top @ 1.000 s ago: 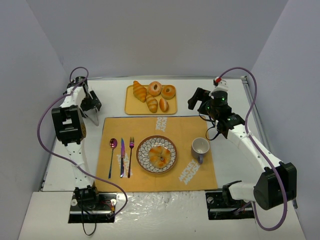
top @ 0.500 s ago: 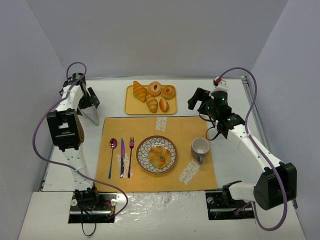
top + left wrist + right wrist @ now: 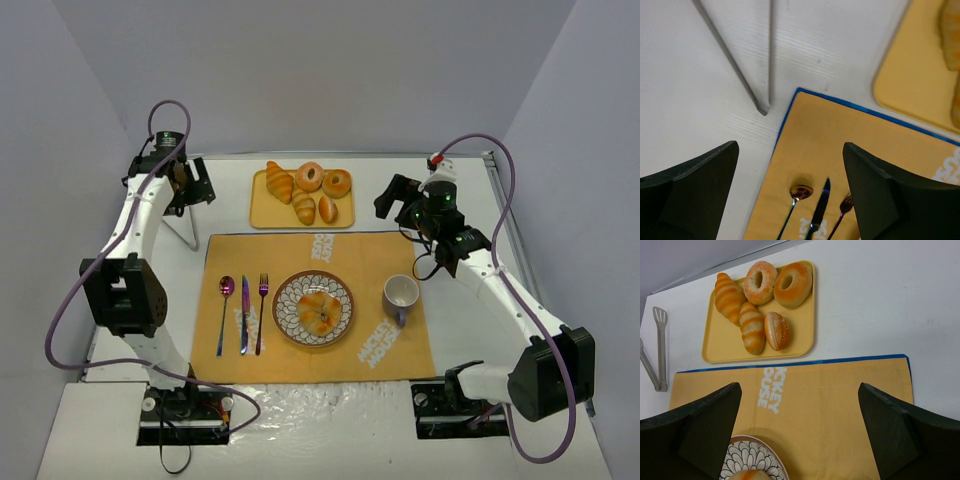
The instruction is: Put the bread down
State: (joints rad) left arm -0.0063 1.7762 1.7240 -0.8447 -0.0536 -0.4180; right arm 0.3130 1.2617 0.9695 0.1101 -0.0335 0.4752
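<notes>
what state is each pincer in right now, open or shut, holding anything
left pincer: open, holding nothing
right pincer: open, holding nothing

A robotics lab cell staged as a dining spot: plain grey walls box in a white table. The cabled left arm and right arm are bolted to its near edge. A placemat carries cutlery, a plate and a mug, with a pastry tray behind.
</notes>
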